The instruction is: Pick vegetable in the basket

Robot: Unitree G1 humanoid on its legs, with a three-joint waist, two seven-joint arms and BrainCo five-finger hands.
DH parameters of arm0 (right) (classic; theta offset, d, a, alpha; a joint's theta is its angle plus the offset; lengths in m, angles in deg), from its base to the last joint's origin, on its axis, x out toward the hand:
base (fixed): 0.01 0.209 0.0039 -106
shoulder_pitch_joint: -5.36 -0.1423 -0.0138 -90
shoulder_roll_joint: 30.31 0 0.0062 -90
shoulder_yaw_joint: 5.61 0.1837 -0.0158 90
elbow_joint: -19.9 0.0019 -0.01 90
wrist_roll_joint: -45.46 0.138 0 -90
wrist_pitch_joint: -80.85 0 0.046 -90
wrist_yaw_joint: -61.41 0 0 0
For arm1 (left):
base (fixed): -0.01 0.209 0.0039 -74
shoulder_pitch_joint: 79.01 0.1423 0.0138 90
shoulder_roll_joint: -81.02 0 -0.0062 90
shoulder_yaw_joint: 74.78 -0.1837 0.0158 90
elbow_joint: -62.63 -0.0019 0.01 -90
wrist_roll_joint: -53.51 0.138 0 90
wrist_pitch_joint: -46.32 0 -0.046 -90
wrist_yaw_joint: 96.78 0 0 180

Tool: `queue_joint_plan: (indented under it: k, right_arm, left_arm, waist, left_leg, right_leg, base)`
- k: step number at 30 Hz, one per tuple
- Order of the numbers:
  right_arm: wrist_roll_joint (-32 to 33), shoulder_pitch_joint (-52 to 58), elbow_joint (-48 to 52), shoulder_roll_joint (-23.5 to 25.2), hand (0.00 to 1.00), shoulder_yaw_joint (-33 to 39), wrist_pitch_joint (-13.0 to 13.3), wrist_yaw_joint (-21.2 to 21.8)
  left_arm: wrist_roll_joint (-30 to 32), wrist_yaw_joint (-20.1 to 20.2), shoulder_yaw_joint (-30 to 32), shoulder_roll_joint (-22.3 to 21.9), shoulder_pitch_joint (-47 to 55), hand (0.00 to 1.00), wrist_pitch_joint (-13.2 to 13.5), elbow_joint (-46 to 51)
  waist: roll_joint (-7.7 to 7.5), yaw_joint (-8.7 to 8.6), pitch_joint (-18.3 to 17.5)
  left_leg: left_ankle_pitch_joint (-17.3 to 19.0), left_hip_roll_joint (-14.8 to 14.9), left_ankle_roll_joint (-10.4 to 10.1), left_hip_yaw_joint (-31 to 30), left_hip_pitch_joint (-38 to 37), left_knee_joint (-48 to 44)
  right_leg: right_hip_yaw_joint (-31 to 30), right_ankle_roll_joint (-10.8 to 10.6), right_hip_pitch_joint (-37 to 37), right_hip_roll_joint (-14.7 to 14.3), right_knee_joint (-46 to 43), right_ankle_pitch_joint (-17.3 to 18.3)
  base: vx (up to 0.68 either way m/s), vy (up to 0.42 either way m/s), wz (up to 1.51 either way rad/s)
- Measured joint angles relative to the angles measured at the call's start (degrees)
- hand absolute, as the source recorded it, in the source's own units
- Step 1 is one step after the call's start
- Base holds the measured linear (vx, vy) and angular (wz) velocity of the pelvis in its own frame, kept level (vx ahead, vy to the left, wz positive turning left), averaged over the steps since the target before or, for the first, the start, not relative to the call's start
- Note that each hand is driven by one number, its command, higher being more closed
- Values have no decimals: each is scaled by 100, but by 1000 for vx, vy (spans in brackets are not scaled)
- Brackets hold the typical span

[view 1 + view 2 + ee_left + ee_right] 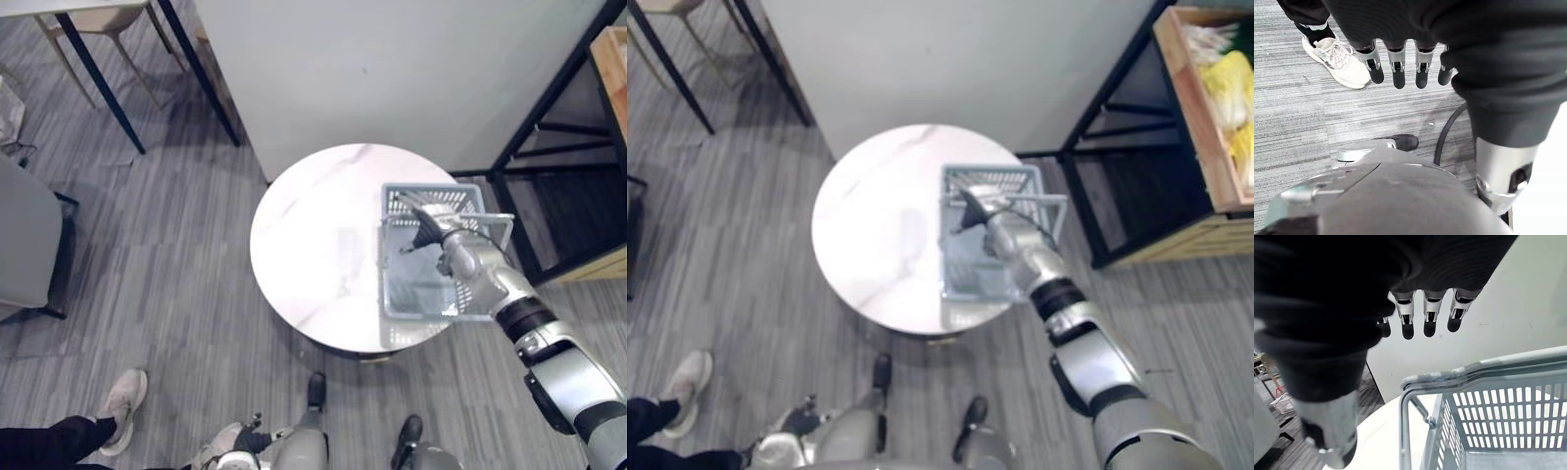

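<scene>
The basket (431,199) looked empty just beneath the right hand (428,225), whose straight fingers (1430,319) held nothing, so it likely needed to clear the handle (1484,368) before seeking a vegetable.

Basket (416,336) floor partly hidden under right hand (429,227); crate (1192,108) cut by edge.

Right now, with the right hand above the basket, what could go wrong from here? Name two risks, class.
The basket sits at the right rim of the round table and seems to reach past it, so a push from the right hand might tip it off. Its raised handle lies just below the hand's straight fingers, which could snag on it on the way in.
</scene>
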State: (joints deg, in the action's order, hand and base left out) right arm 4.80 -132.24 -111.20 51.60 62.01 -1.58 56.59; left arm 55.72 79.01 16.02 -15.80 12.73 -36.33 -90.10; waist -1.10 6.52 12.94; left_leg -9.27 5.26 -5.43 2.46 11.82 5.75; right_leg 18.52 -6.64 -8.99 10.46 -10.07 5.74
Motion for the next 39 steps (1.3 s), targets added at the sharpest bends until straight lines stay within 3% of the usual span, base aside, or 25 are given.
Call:
queue_joint_plan:
  k: [13, 26, 27, 39]
  right_arm:
    - [-6, -914, -1099, -426, 0, 585, -182, -205]
    - [-131, -1273, -1705, -486, 0, 735, -207, -229]
    - [-131, -1273, -1717, -494, 100, 751, -208, -226]
    - [-227, -1250, -1779, -496, 100, 779, -205, -226]
  left_arm:
    - [-223, -43, -224, 4, -203, 0, 37, -10]
    - [-602, -68, -472, 29, -266, 0, 90, -8]
    - [-602, -75, -494, 35, -269, 0, 92, -7]
    - [-593, -125, -582, 51, -371, 0, 85, -105]
  waist:
    - [195, -20, 408]
    - [372, -142, 745]
    - [374, -141, 746]
    - [381, -126, 757]
  left_leg:
    - [-71, -12, -7, -142, 186, -14]
    - [-72, -26, -9, -154, 309, -14]
    - [-72, -25, -9, -154, 309, -8]
    - [-67, -26, -14, -155, 309, 4]
  right_leg:
    - [121, -29, -94, -45, 67, -30]
    - [126, -39, -184, -47, 150, -71]
    - [128, -39, -178, -51, 165, -71]
    - [129, -43, -161, -51, 186, -73]
  base:
    - [-9, -6, 4]
    - [0, -1, 0]
    - [0, 0, 0]
    - [0, 0, 0]
